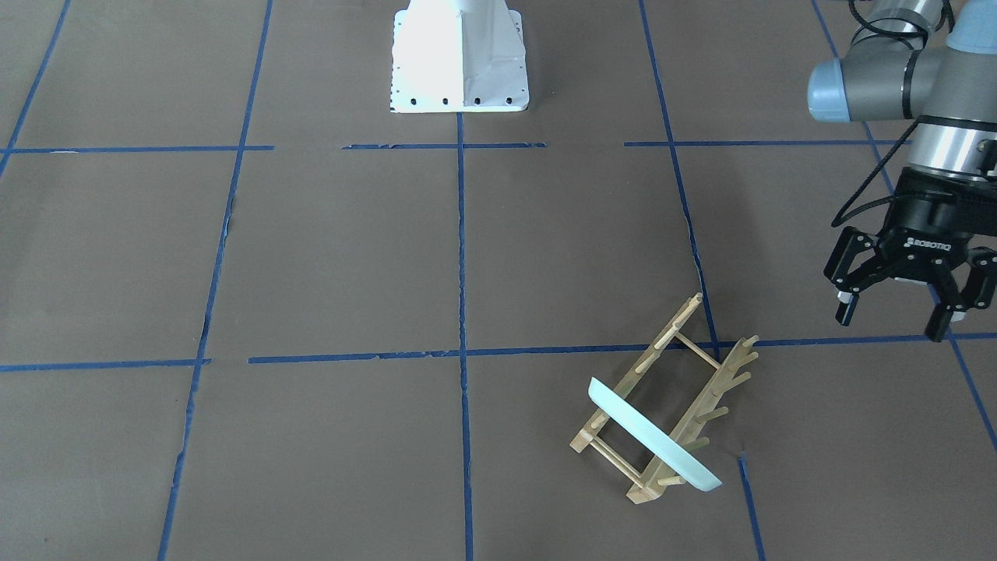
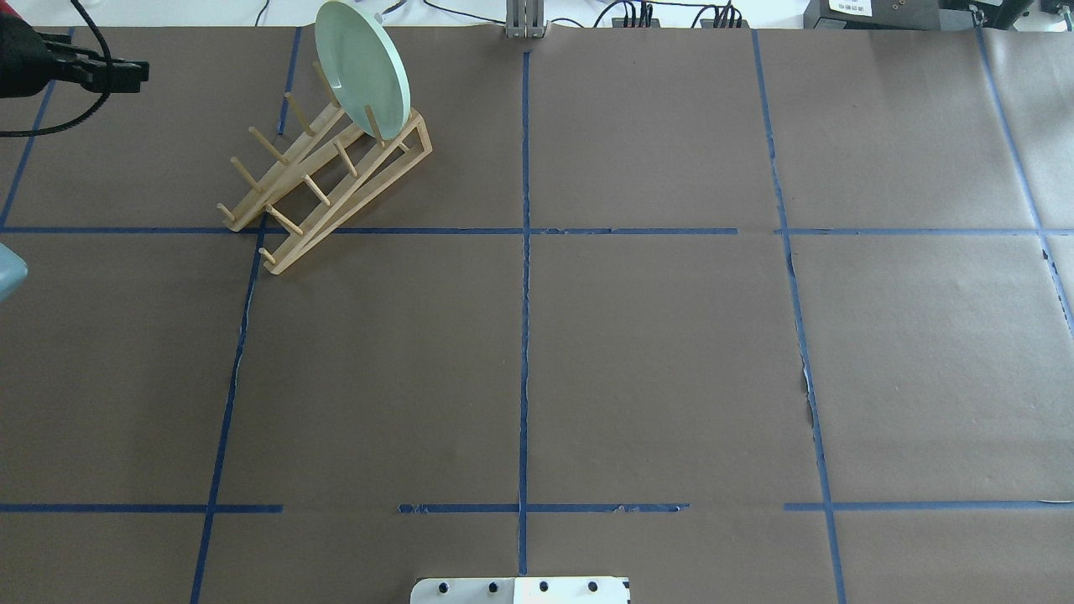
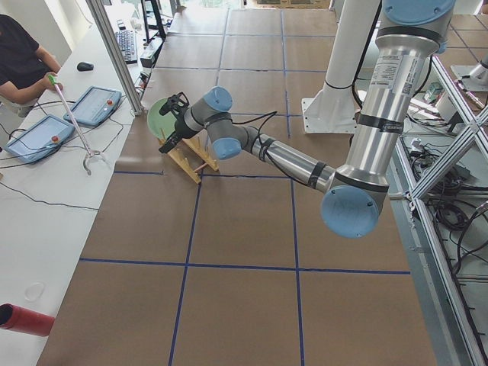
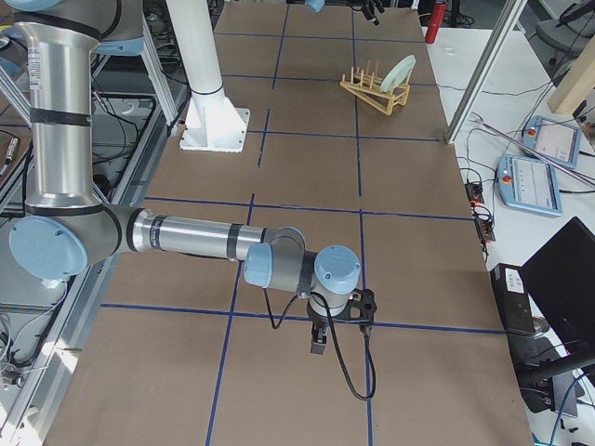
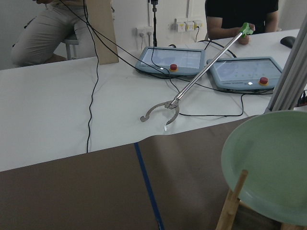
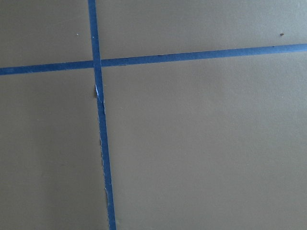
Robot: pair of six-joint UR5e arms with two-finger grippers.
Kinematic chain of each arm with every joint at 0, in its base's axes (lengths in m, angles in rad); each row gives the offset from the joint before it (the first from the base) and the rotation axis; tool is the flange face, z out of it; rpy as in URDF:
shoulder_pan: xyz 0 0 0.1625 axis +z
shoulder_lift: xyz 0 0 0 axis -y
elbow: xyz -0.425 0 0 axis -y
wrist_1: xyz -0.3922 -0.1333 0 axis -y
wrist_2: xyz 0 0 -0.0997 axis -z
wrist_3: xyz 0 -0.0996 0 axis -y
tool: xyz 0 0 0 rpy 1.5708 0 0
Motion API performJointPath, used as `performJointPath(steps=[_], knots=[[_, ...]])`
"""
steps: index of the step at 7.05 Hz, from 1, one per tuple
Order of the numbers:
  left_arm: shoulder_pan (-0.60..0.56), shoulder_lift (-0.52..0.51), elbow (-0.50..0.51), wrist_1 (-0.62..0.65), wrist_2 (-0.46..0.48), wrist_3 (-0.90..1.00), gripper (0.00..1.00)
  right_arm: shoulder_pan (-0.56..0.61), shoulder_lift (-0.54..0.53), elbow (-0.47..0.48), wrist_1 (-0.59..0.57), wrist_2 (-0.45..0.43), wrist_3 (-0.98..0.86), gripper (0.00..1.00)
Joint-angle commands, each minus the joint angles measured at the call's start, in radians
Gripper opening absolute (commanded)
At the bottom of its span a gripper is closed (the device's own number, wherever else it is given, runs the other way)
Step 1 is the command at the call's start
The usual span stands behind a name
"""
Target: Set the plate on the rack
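Plate (image 1: 653, 436) stands on edge in end slot of rack (image 1: 662, 343). Left gripper (image 1: 892, 323) hangs apart, jaws wide, empty. Right gripper (image 4: 318, 344): opening cannot be told.

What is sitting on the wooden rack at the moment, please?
Only the plate, standing on edge between the pegs at one end of the rack. Where its lower rim meets the rails is covered.

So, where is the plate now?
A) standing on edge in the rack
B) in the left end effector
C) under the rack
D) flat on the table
A: the plate stands on edge between pegs at one end of the rack; the open left end effector is apart from it.
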Motion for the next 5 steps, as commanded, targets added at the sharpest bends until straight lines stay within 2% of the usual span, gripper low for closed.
performJointPath(steps=[1,2,3,5], knots=[[-0.137,-0.027,0.012,0.239,-0.103,0.265,1.00,0.000,0.000,0.000,0.000,0.000,-0.001,1.00],[-0.180,-0.016,0.021,0.298,-0.164,0.361,1.00,0.000,0.000,0.000,0.000,0.000,0.001,1.00],[-0.237,-0.015,0.029,0.417,-0.251,0.415,1.00,0.000,0.000,0.000,0.000,0.000,0.001,1.00],[-0.293,-0.013,0.055,0.626,-0.358,0.500,1.00,0.000,0.000,0.000,0.000,0.000,0.001,1.00]])
